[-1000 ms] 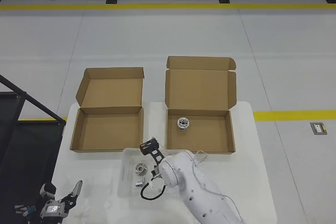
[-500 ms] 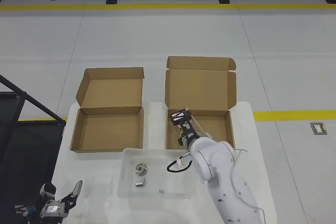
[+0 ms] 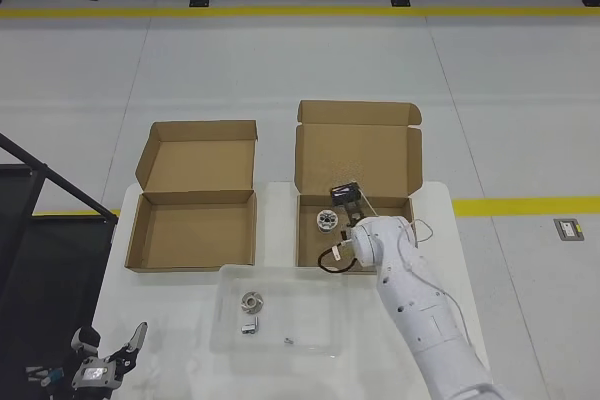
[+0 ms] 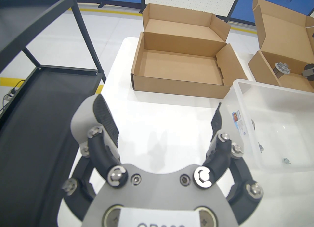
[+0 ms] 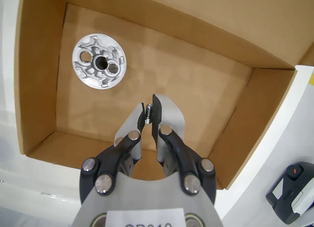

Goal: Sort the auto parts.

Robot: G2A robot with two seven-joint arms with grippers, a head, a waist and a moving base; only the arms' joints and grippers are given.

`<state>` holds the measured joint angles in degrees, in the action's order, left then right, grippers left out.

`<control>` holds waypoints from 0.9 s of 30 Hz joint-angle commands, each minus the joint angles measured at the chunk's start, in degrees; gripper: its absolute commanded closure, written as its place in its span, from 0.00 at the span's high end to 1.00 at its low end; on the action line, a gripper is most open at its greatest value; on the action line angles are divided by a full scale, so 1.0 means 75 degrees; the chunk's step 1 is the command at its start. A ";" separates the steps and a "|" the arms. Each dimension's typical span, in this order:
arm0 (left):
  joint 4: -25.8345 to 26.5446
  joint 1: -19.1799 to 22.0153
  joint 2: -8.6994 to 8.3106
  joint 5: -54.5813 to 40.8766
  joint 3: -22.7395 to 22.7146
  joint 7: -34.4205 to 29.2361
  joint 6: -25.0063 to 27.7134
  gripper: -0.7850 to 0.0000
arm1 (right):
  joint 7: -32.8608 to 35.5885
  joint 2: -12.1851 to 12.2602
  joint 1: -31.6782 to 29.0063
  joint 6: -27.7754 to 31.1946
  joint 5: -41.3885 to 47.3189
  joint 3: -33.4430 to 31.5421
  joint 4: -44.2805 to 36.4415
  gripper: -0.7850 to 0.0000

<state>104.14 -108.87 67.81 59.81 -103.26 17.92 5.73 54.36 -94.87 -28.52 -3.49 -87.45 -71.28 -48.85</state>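
My right gripper (image 5: 148, 109) hangs over the right cardboard box (image 3: 408, 238), shut on a small silver bolt (image 5: 148, 113) held upright between its pads. A round toothed metal disc (image 5: 99, 61) lies on that box's floor (image 3: 326, 219), to one side of the gripper. A clear plastic bin (image 3: 280, 310) at the table's front holds a round metal part (image 3: 250, 299) and two smaller bits (image 3: 248, 327). My left gripper (image 4: 159, 115) stands open and empty near the table's front left corner (image 3: 110, 365), beside the bin (image 4: 269, 125).
An empty left cardboard box (image 3: 192, 228) (image 4: 179, 66) sits with its lid up, seen also from the left wrist. A black rack (image 3: 20, 250) stands left of the table.
The right arm has swung from the clear bin to over the right box, carrying the bolt. The left gripper has stayed in place.
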 commanded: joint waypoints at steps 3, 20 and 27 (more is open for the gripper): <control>0.0000 0.0000 0.0000 0.0000 0.0000 0.0000 0.0000 1.00 | -0.0304 0.0002 0.0269 -0.0006 0.0145 -0.0079 0.0780 0.00; 0.0000 0.0000 0.0000 0.0000 0.0000 0.0000 0.0000 1.00 | -0.0887 -0.0017 0.0933 0.0206 0.0764 -0.0156 0.2382 0.23; 0.0000 0.0000 0.0000 0.0000 0.0000 0.0000 0.0000 1.00 | -0.0968 -0.0037 0.1006 0.0155 0.0888 -0.0098 0.2537 0.28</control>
<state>104.14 -108.87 67.81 59.81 -103.26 17.92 5.73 47.11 -95.16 -20.99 -2.25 -80.90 -72.03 -29.79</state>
